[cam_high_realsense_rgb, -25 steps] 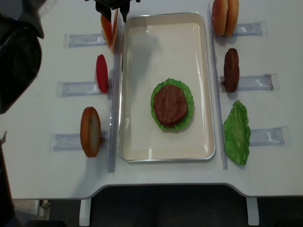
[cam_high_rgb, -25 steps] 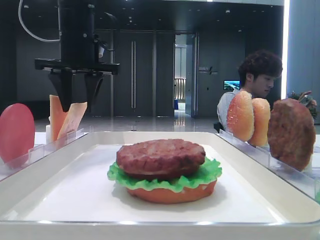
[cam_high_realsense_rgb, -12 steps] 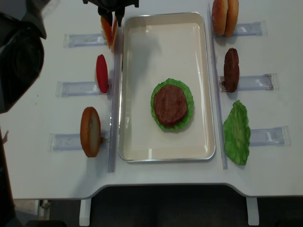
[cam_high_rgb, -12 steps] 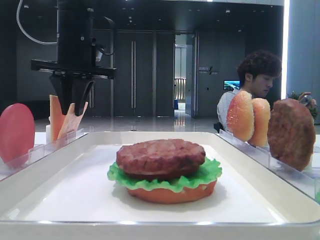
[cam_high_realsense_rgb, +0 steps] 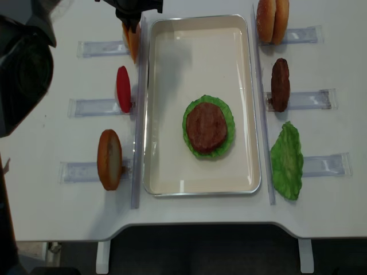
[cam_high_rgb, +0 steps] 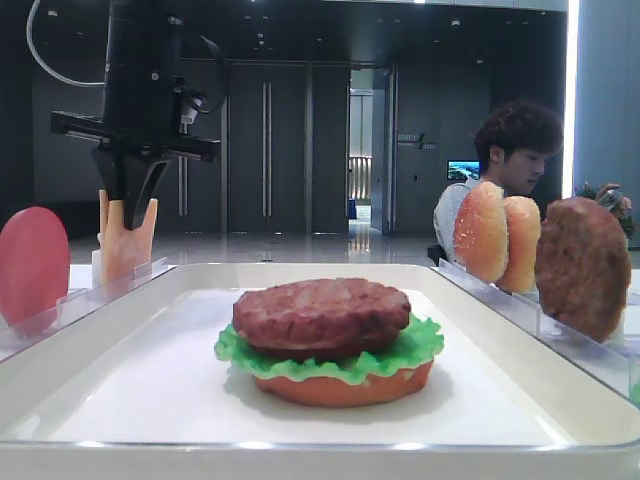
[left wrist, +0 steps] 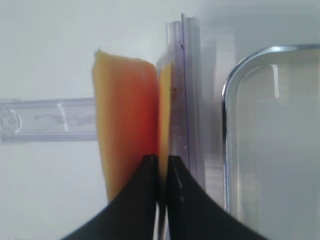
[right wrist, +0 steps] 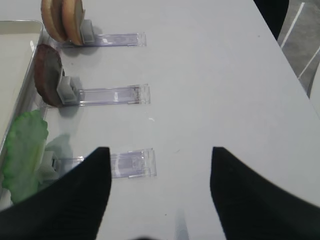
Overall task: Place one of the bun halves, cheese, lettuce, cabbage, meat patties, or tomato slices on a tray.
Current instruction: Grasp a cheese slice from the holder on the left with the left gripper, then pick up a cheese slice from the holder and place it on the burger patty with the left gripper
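Left wrist view shows the left gripper (left wrist: 161, 165) with its jaws pinched together on the edge of the cheese (left wrist: 127, 115), which stands on edge in its clear holder (left wrist: 47, 119) just left of the tray (left wrist: 231, 95). The slices stand upright, their flat faces turned sideways toward the tray and away from it, their long axis running up from the holder; one slice is between the jaws, the other stands to its left. From the front exterior view the cheese (cam_high_rgb: 125, 238) rises vertically under the gripper (cam_high_rgb: 128, 205), at the tray's far left corner.

On the tray (cam_high_realsense_rgb: 172, 69) sits a stack: bun half (cam_high_rgb: 345, 388) at the bottom, lettuce (cam_high_rgb: 330, 358), then a patty (cam_high_rgb: 322, 312) lying flat. A tomato slice (cam_high_realsense_rgb: 123, 89) and another bun half (cam_high_realsense_rgb: 109, 159) stand upright left of the tray.

Right gripper (right wrist: 160, 175) hovers over bare table with jaws wide apart, holding nothing, near a lettuce leaf (right wrist: 22, 150).
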Tool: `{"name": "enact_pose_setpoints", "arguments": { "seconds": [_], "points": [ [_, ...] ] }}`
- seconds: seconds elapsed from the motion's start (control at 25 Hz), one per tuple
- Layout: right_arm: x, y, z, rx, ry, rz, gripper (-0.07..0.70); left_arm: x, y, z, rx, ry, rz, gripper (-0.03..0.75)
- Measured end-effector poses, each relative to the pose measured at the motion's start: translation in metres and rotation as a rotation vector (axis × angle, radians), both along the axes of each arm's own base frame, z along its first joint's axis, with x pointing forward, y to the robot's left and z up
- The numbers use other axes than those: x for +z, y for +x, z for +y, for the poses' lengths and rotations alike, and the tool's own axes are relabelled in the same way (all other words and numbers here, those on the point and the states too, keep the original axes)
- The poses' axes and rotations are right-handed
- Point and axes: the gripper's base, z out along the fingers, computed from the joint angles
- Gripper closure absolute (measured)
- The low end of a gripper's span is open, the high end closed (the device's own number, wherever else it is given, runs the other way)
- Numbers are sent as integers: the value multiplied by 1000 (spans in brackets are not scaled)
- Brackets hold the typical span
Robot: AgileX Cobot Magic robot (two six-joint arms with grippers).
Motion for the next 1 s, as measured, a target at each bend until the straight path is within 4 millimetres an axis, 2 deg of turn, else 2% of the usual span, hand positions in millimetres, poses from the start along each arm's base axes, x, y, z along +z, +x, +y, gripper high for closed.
{"name": "enact_pose_setpoints", "arguments": {
  "seconds": [0.2, 0.4, 0.68, 1.0],
  "points": [
    [0, 0, 0, 0, 0, 0, 216, 1, 0, 0, 0, 0, -2, 688],
    [0, 0, 0, 0, 0, 0, 216, 14, 5, -2, -4, -20, -45, 688],
    [0, 0, 0, 0, 0, 0, 216, 24, 3, -6, 5, -77, -49, 688],
    [0, 0, 0, 0, 0, 0, 216, 59, -12, -7, 0, -172, -81, 688]
  ]
}}
